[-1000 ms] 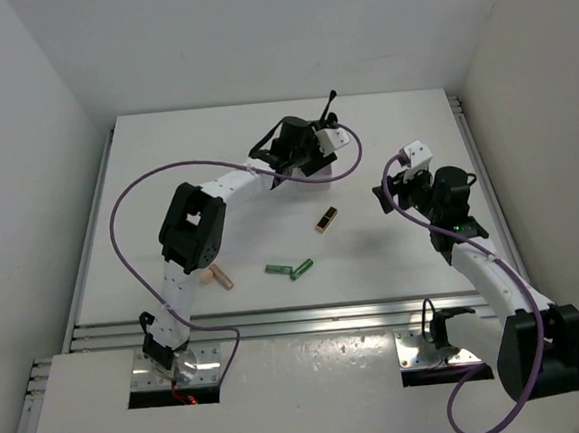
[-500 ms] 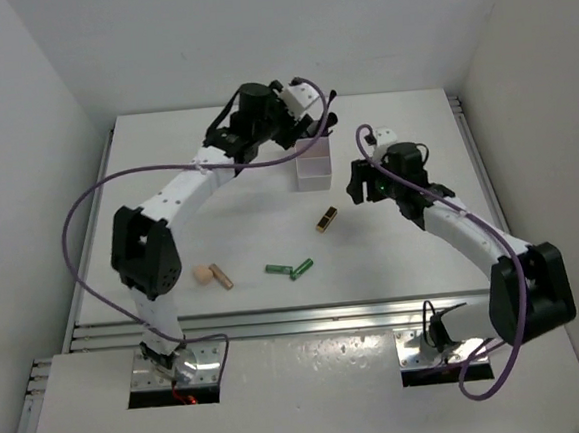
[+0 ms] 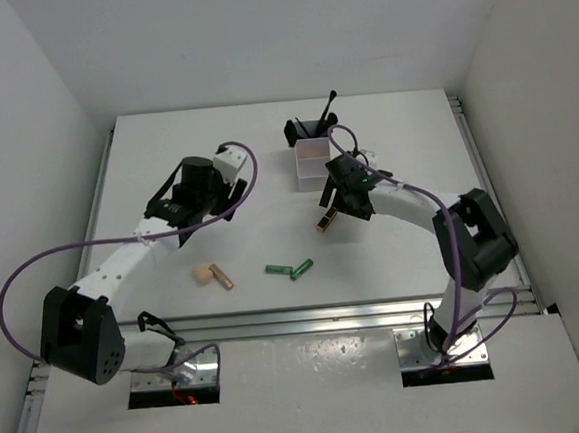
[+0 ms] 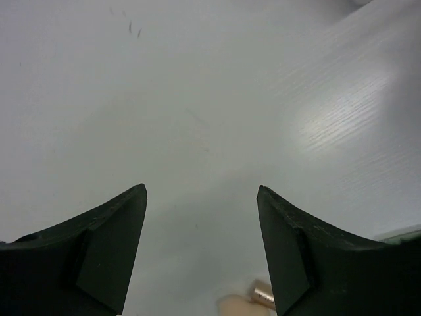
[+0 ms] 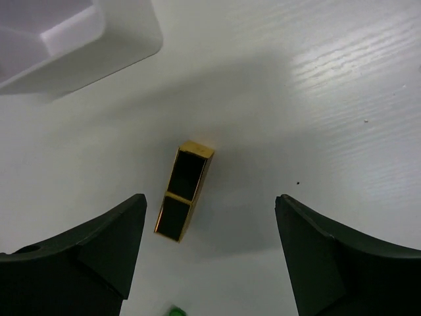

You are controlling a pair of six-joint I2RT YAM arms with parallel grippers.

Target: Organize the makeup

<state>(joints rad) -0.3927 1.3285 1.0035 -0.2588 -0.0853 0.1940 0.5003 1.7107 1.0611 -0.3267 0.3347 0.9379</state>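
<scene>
Beige sponge and green tubes show in full on the table.

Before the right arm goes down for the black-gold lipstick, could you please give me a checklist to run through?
1. Right gripper open with nothing in it: ok.
2. Lipstick lying flat under the right gripper, within the span of its fingers: ok, though it sits nearer one finger than the other.
3. Lipstick apart from the white box, so the fingers have room: ok.
4. Left gripper open, empty and well away from the lipstick: ok.
5. Height of the right gripper above the lipstick: cannot tell.
</scene>
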